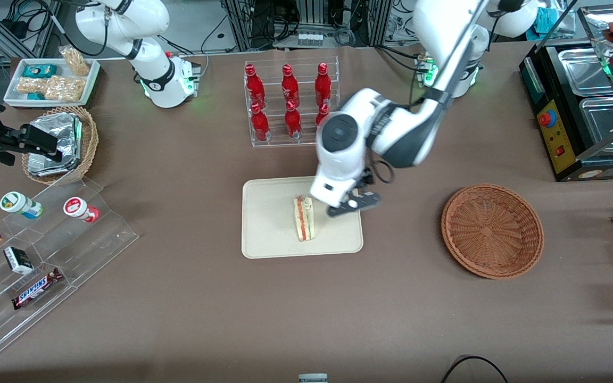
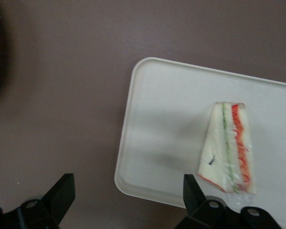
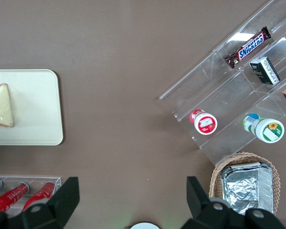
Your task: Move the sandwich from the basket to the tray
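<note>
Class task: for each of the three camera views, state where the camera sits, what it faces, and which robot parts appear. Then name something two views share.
Front view: high, facing both arms across the table; shows the tool above the tray, with the empty basket toward the working arm's end.
Left wrist view: looks down past open fingers at the sandwich.
Right wrist view: looks down past the parked arm's fingers at a snack rack.
All three show the sandwich lying on the tray.

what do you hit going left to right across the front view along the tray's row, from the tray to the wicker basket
tray → sandwich lying on it → end effector, open, above the tray's edge toward the working arm's end → bare table → basket, nothing in it
</note>
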